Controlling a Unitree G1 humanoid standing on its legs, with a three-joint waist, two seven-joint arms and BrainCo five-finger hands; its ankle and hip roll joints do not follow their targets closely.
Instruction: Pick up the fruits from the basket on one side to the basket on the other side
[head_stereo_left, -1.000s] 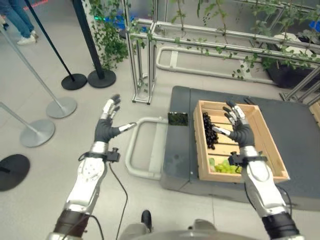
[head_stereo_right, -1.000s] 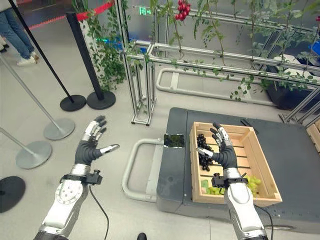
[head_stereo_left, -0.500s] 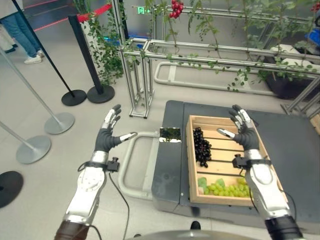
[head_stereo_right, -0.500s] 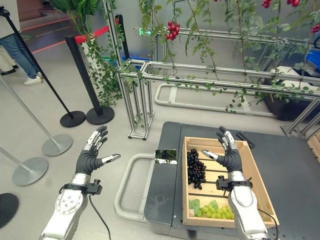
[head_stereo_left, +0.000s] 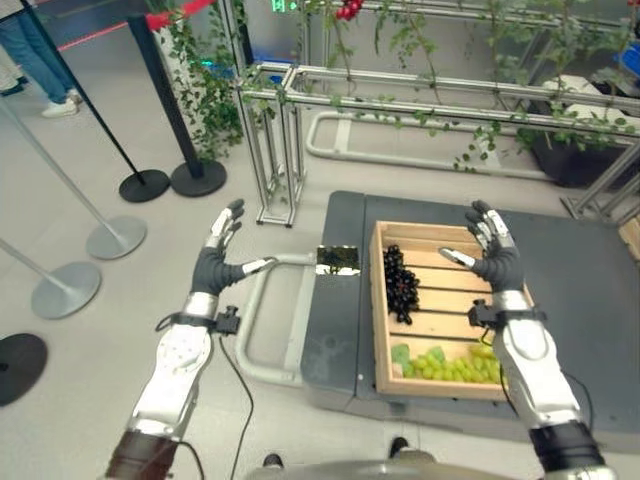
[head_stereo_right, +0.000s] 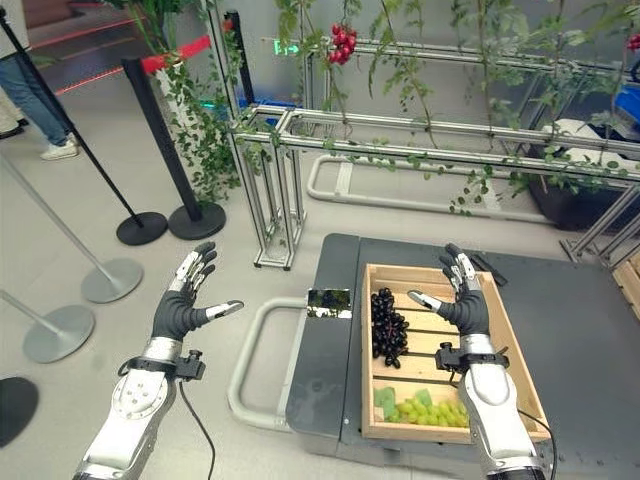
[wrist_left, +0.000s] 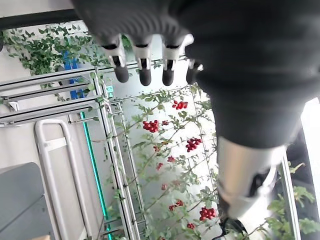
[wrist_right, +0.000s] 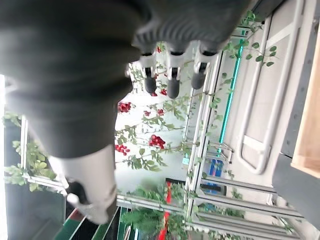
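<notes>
1. The right hand (head_stereo_right: 464, 305) is raised over the far right part of the wooden crate (head_stereo_right: 520, 352), palm turned inward, fingers straight and spread, holding nothing.
2. The left hand (head_stereo_right: 178, 312) is raised well to the left of the crate, above the floor, fingers likewise straight and spread, thumb out to the side, empty.
3. The crate sits on a dark grey platform (head_stereo_right: 585, 320), and both hands are apart from the fruit inside it.
4. A bunch of dark grapes (head_stereo_right: 387, 325) lies along the crate's left side, on its slatted bottom.
5. Green grapes (head_stereo_right: 425, 408) lie along the crate's near wall, with a few green leaves at their left end.
6. A small mirror-like plate (head_stereo_right: 328, 299) rests on the platform just left of the crate's far left corner.
7. Beyond the crate stands a metal frame (head_stereo_right: 420, 135) hung with leafy vines and clusters of red berries (head_stereo_right: 341, 42).
8. Far left of the crate are black stanchion posts (head_stereo_right: 165, 135) on round bases, and a person's legs (head_stereo_right: 35, 95).
</notes>
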